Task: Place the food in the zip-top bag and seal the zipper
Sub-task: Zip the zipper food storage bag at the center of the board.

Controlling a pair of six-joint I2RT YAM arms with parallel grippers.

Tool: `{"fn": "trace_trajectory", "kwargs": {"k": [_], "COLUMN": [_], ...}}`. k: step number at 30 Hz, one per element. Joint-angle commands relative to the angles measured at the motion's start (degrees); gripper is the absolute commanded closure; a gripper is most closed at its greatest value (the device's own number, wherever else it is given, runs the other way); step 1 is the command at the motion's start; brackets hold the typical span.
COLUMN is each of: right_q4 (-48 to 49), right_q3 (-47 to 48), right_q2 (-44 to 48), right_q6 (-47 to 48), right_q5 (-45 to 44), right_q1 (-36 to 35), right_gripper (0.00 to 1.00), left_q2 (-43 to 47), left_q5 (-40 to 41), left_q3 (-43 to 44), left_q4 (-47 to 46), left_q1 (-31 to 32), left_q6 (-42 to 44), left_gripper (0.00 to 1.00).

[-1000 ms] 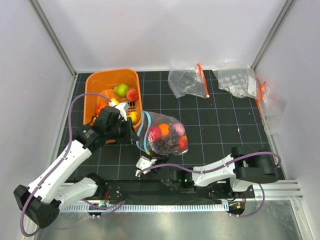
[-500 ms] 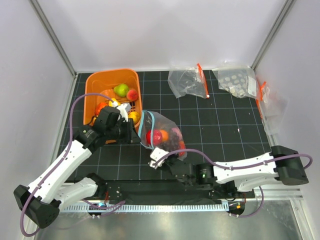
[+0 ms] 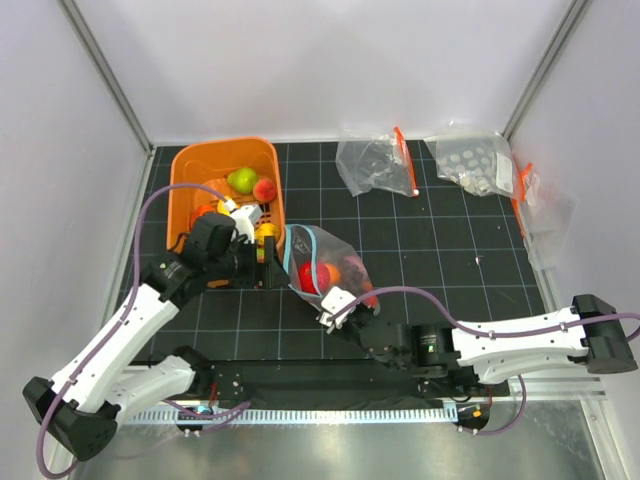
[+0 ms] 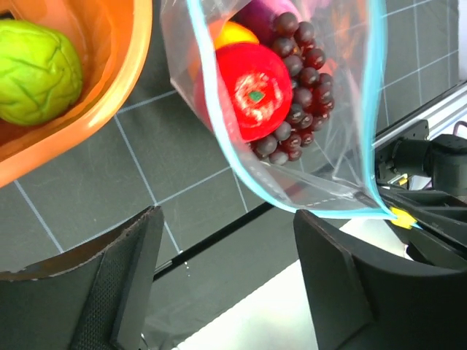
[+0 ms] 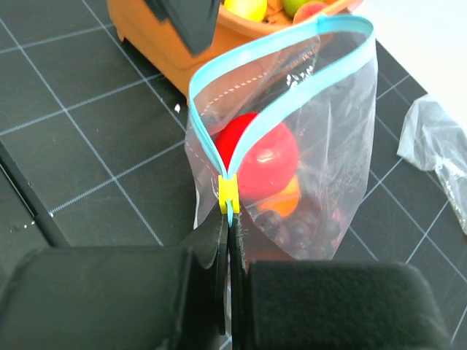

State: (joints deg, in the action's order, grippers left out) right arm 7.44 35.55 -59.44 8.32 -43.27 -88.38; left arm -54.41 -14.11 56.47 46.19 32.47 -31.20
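Observation:
The clear zip-top bag (image 3: 330, 268) lies on the black mat beside the orange basket, its mouth gaping. Through the plastic I see food: a red fruit (image 4: 252, 91), dark grapes (image 4: 299, 95) and an orange piece (image 5: 288, 200). The light-blue zipper (image 5: 270, 47) forms an open loop. My right gripper (image 5: 230, 226) is shut on the zipper's end just below the yellow slider (image 5: 228, 193). My left gripper (image 4: 226, 270) stands open near the bag's mouth, nothing between its fingers; the blue strip passes just above its right finger (image 4: 343, 277).
The orange basket (image 3: 190, 165) at the back left holds more toy fruit, among them a green one (image 4: 36, 69). Clear bags with orange-red strips (image 3: 375, 165) (image 3: 475, 160) lie at the back right. White walls close in the mat.
My left gripper has opened and let go of the bag's mouth. The right gripper has moved right and away from the front edge, still pinching the zipper end, and the bag shifted with it.

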Motion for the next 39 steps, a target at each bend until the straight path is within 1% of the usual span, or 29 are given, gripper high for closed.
{"fn": "trace_trajectory", "kwargs": {"k": [1,4,5,9,13,16,18,21,22,25,26,28,29,32,34,37,39], "right_q4": [-1.7,-3.7,-4.9,-7.0,-11.0,-13.7,-14.6,-16.1,-16.9,-19.6,-20.4,-22.5,-23.1,-24.8,-25.5,-25.9,-26.3], "right_q3": [0.7,0.7,0.7,1.1,1.4,2.0,2.6,3.5,3.8,5.6,6.7,7.8,8.6,10.5,11.3,12.2,13.1], "right_q2": [1.9,3.4,4.4,6.6,9.3,11.5,13.5,15.3,16.2,16.3,16.0,15.1,14.7,13.9,13.6,12.8,12.1], "right_q6": [-3.0,-5.3,-5.8,-7.7,-8.1,-8.2,-8.2,-9.4,-10.2,-11.3,-12.3,-13.2,-14.0,-14.9,-15.4,-15.7,-15.9], "right_q5": [-1.0,0.3,0.9,2.0,2.8,3.9,4.9,6.0,6.8,8.7,9.3,11.1,13.6,17.4,19.0,20.3,21.2], "right_q1": [0.0,0.0,0.2,0.9,1.6,2.3,2.9,3.7,4.1,5.6,6.0,7.9,8.6,11.6,13.0,13.8,14.2], "right_gripper": [0.99,0.99,0.99,0.99,0.99,0.99,0.99,0.99,0.99,0.99,0.99,0.99,0.99,0.99,0.99,0.99,0.99], "left_q2": [2.5,2.5,2.0,-2.0,-3.8,-3.6,-3.7,-4.1,-4.1,-4.2,-4.8,-5.7,-6.5,-7.8,-9.0,-10.2,-10.4], "left_q5": [-1.1,-1.9,-3.7,-6.5,-6.5,-5.3,-7.8,-9.1,-10.8,-11.9,-12.3,-15.3,-16.0,-17.5,-17.2,-17.5,-19.7], "left_q3": [3.4,4.2,4.6,5.9,7.3,7.8,8.7,10.6,10.9,11.5,12.3,13.3,14.3,16.6,17.9,19.1,19.4], "left_q4": [0.0,-0.1,-0.4,-1.1,-1.8,-4.5,-6.6,-8.6,-9.3,-12.2,-12.7,-13.6,-14.1,-14.3,-14.0,-12.5,-12.2], "left_q1": [-0.3,-0.3,-0.3,0.0,1.0,1.9,3.1,5.6,6.3,9.2,10.1,10.5,10.8,12.2,12.3,12.3,12.3], "left_q6": [3.8,6.4,7.6,10.5,14.2,16.4,18.9,23.5,26.9,30.9,34.3,36.6,38.6,42.3,43.8,47.8,50.8], "left_gripper": [0.2,0.18,0.18,0.19,0.2,0.2,0.2,0.2,0.2,0.18,0.18,0.19,0.2,0.2,0.18,0.16,0.16]}}
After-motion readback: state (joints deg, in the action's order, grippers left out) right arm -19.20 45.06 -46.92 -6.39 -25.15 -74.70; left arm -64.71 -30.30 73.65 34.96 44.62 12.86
